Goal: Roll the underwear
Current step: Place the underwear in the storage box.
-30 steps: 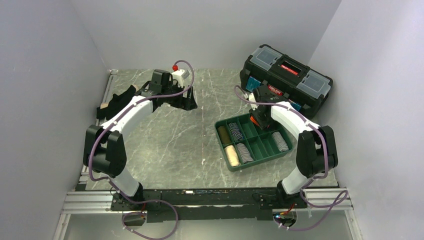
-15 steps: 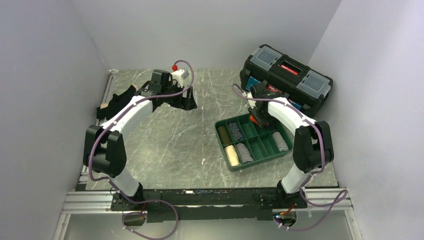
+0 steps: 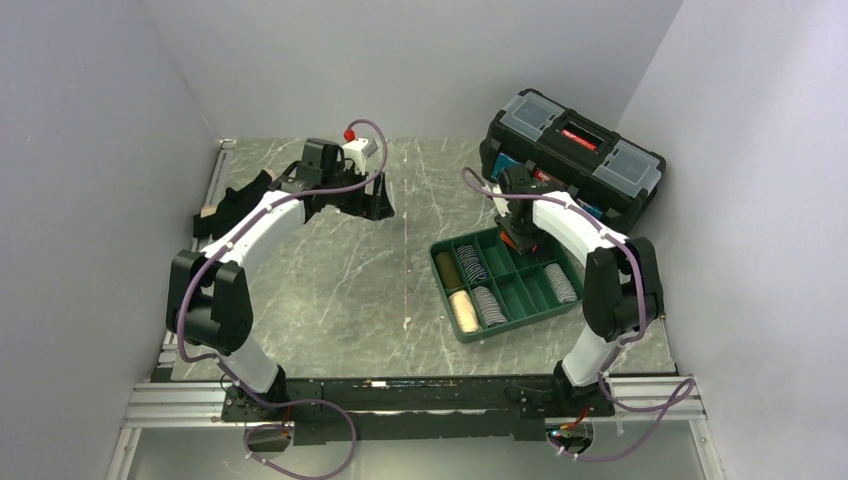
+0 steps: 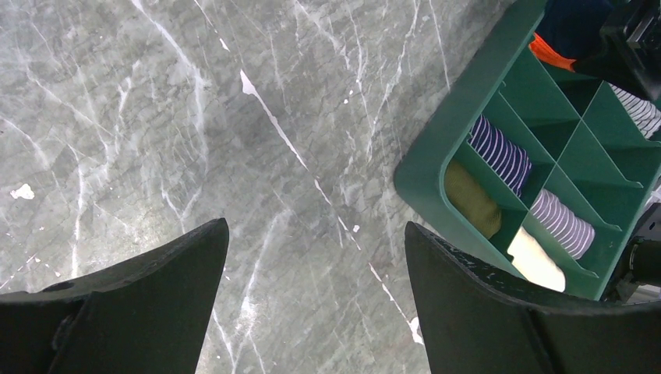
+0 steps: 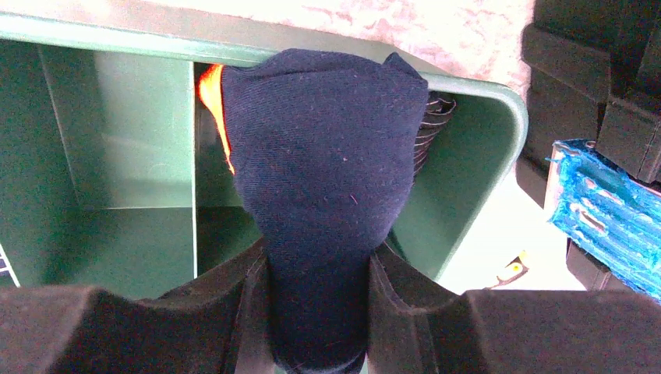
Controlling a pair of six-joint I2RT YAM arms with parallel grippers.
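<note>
Both arms reach forward, left fingers (image 4: 125, 308) spread wide, right fingers (image 5: 140, 331) gripping.

Found tray (image 4: 440, 132) at right of worktop (image 3: 340, 270), toolbox (image 3: 572, 160) just behind — underwear rolls (image 3: 472, 265) in tray compartments, one in right claw (image 5: 319, 284) at far corner.

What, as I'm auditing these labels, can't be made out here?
- Right wrist: the roll in the right gripper hides the tray compartment beneath it.
- Top: the right arm covers that gripper's jaws.
- Left wrist: the frame edge cuts off the tray's far side.
- Top: dark cloth at the left wall, too small to identify.
</note>
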